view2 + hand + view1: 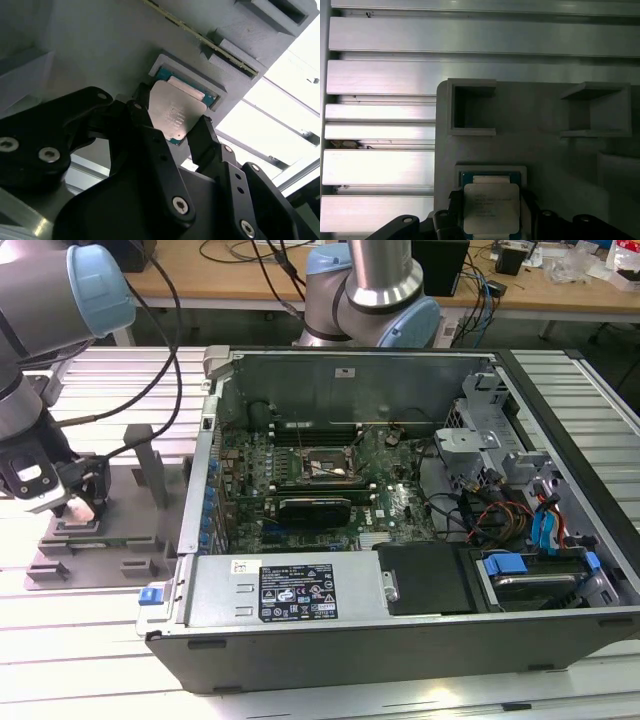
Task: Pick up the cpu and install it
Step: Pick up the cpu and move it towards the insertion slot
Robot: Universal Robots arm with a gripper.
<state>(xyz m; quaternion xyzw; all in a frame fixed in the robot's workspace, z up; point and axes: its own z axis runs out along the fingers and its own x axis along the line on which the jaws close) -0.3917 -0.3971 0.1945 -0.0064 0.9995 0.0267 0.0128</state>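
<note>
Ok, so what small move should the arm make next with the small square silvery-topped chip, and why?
Probably a short, straight lift. The gripper looks closed on the small square silvery-topped cpu, fingers against opposite edges, while it sits in the raised-rim recess of the grey plastic tray; moving sideways could catch that rim.

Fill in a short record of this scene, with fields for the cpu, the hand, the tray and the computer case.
cpu: lying flat in a recess of the grey tray
hand: down over the cpu, close above the tray
grey tray: on the slatted metal table, to the exterior view's left of the case
computer case: open, motherboard exposed, apart from the hand
install: not yet done
</note>
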